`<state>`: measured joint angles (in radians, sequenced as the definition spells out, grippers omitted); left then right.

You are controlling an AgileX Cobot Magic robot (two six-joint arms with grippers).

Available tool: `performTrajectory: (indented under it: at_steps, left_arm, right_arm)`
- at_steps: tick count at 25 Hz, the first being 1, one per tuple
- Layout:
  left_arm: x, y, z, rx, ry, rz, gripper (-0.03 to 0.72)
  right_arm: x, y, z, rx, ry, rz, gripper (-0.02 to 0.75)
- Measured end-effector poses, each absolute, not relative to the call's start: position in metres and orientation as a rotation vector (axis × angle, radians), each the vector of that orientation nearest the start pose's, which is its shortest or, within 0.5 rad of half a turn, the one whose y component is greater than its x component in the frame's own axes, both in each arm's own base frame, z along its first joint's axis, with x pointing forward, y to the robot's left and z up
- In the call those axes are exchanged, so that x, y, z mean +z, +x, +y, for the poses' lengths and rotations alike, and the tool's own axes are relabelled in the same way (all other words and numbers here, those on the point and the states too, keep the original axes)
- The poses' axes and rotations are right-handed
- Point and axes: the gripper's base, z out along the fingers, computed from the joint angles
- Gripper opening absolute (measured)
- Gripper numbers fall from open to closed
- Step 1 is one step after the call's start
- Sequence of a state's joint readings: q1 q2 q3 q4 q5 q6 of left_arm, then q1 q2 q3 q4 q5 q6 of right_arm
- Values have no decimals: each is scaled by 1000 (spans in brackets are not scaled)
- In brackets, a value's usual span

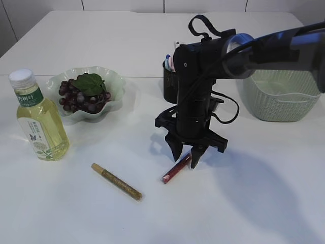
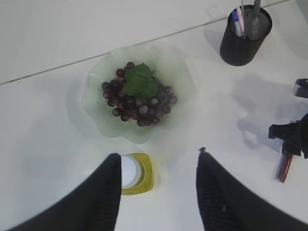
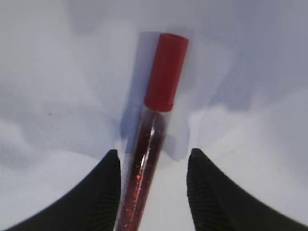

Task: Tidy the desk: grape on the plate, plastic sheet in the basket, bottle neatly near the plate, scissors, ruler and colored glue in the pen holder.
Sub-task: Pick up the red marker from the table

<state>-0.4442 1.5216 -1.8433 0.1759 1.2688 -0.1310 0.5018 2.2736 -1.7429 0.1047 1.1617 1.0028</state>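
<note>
Red glue tube (image 3: 147, 168) between parted right end effector (image 3: 150, 192), gold glue tube (image 1: 117, 182) apart; two total.

Grapes (image 1: 84, 96) lie in the plate (image 1: 116, 81), bottle (image 1: 39, 119) left, pen holder (image 1: 169, 81) right, basket (image 1: 282, 99) farther right.

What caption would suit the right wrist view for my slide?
Open right claw straddling a red-capped tube of red glitter glue lying on the white table.

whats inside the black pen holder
The pen holder shows the tops of a few pens or tools, pink, blue and grey. Their lower parts and the holder's bottom are hidden by its wall.
</note>
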Motion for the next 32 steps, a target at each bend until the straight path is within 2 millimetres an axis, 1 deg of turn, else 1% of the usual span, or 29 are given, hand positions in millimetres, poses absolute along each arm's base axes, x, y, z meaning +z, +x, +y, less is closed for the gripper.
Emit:
performTrajectory:
  at_steps: [6, 10, 20, 28, 32]
  left_arm:
    - [459, 282, -117, -37, 364, 2383, 372]
    - [459, 282, -117, -37, 364, 2383, 372]
    - [459, 282, -117, -36, 366, 2382, 372]
    - [459, 281, -119, -58, 368, 2387, 372]
    - [459, 281, -119, -66, 369, 2388, 372]
  right_arm:
    - [131, 387, 222, 68, 867, 3111, 365]
    - [131, 388, 223, 96, 870, 3098, 365]
    - [131, 388, 223, 99, 871, 3099, 365]
    - [131, 388, 223, 99, 874, 3098, 363]
    - [130, 389, 221, 68, 850, 3087, 363]
